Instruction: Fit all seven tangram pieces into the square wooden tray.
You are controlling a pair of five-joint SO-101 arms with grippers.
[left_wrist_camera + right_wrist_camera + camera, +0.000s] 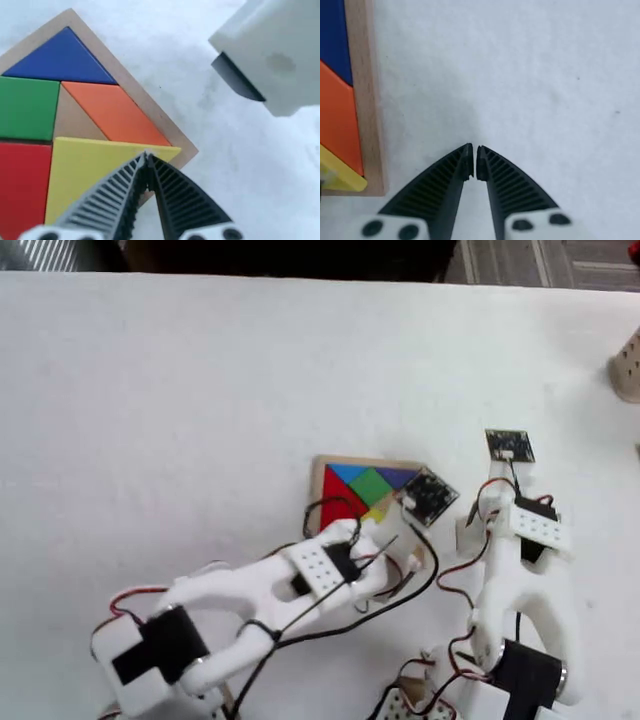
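The square pale wooden tray (152,112) has a bare matt rim; the white desk (545,75) looks matt, faintly textured.

Bright, diffuse light; white table (180,390) near washed out; soft faint shadows.

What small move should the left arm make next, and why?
Probably nudge the yellow triangle inward toward the bare wooden gap: its corner rides over the tray rim, and the shut left gripper sits at its edge.

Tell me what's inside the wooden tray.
Blue, green, orange and red pieces; yellow overlaps the rim. Tan triangle may be bare floor. Left end effector hides part of yellow.
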